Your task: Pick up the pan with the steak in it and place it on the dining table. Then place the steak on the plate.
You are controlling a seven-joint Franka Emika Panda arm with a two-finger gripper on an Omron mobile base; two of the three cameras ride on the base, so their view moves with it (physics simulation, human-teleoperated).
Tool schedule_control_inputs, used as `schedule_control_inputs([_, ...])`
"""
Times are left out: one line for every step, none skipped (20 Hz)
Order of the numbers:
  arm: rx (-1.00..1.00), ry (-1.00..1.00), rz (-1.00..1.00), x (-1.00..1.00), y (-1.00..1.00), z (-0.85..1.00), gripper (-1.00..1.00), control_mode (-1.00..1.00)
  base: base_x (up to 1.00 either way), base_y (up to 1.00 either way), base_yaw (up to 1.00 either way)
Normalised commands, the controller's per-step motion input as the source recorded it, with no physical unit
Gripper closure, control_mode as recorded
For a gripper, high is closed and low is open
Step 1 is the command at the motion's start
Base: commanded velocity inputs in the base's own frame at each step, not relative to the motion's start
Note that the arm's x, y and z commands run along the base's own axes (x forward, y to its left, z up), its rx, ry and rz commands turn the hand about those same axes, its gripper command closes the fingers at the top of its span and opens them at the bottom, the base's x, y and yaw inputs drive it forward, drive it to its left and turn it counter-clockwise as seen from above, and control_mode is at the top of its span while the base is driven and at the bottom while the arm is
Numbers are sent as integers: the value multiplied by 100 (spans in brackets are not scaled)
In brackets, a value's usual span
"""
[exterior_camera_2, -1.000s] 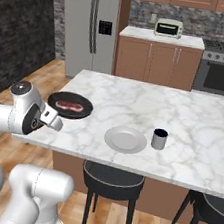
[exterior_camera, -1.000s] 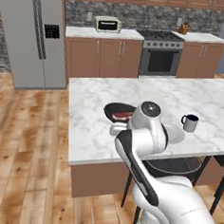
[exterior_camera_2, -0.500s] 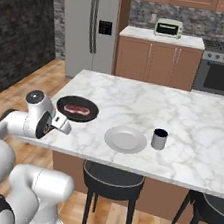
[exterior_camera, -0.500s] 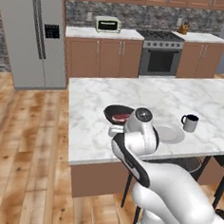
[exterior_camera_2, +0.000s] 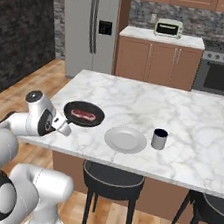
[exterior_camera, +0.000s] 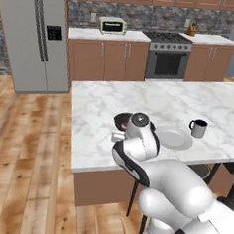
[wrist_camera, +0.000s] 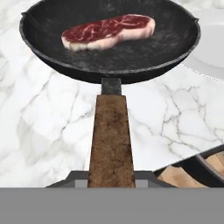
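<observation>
The gripper (exterior_camera_2: 68,123) is clamping the wooden handle end of the rigid, front-heavy pan (wrist_camera: 109,39), while the soft steak (wrist_camera: 108,31) is lying loose and liable to slide.

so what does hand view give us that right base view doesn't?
Hand view alone: close detail of the straight brown wooden handle running down between the pincer tips, and the white fat streaks on the raw red steak.

Right base view alone: the small grey mug, the steel fridge, the toaster oven, a black stool.

Both: the round black frying pan, the round white plate, the white marble table top.
</observation>
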Motion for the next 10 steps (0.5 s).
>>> schedule_control_inputs([0,0,0,0,0,0,100,-100,0,0,0])
schedule_control_inputs([0,0,0,0,0,0,100,-100,0,0,0])
schedule_control_inputs([0,0,0,1,0,-5,100,-100,0,0,0])
schedule_control_inputs([0,1,0,0,0,-12,100,-100,0,0,0])
schedule_control_inputs([-1,3,0,0,0,-18,100,-100,0,0,0])
schedule_control_inputs([-3,5,0,0,4,-23,100,-100,0,0,0])
schedule_control_inputs([-4,6,0,0,7,-27,100,-100,0,0,0])
schedule_control_inputs([-5,7,0,0,9,-32,100,-100,0,0,0])
schedule_control_inputs([-5,8,0,0,8,-39,100,-100,0,0,0])
schedule_control_inputs([-5,7,0,-1,8,-42,100,-100,0,0,0])
